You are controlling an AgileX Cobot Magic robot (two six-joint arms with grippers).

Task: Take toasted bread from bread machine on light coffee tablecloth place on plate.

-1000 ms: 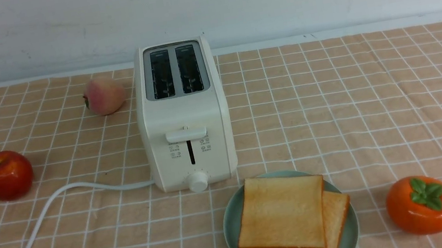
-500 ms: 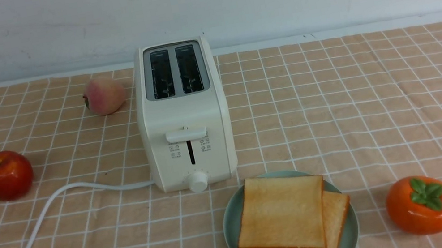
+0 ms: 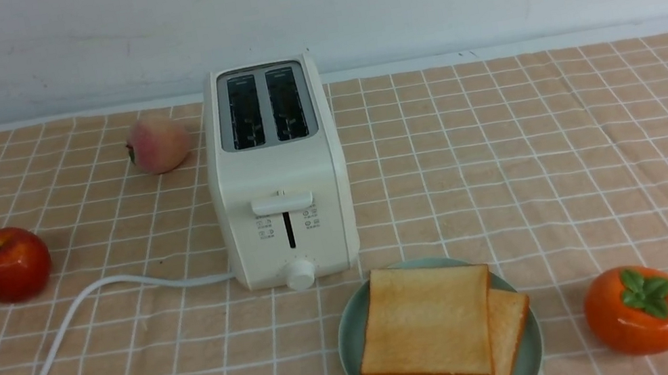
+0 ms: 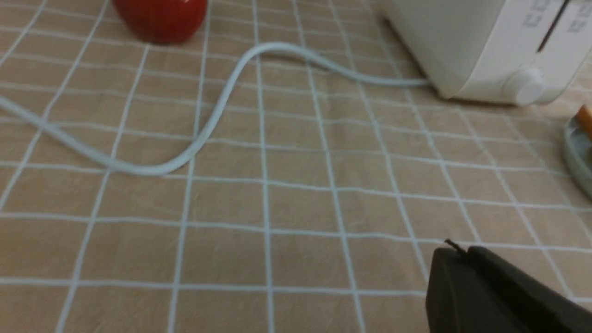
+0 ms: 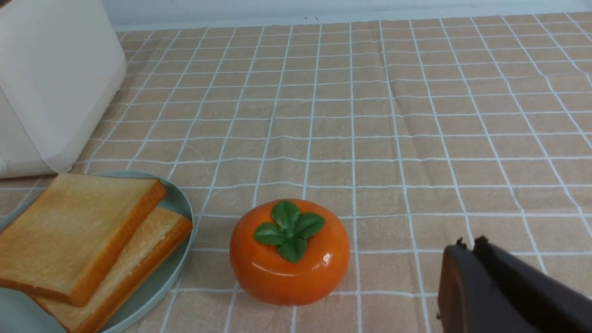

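Nothing on the table shifts since before: we keep both slices of toasted bread (image 3: pixel 427 326) stacked on the plate (image 3: pixel 353 356) at five o'clock from the bread machine (image 3: pixel 276 170), left gripper (image 4: pixel 462 252) and right gripper (image 5: pixel 467 247) closed, empty, so the task looks finished.

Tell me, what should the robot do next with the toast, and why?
Probably nothing more than keep both arms back. Both slices of toasted bread already lie stacked on the plate, and the bread machine slots look empty. The left gripper and right gripper are shut and hold nothing, so the job looks finished.
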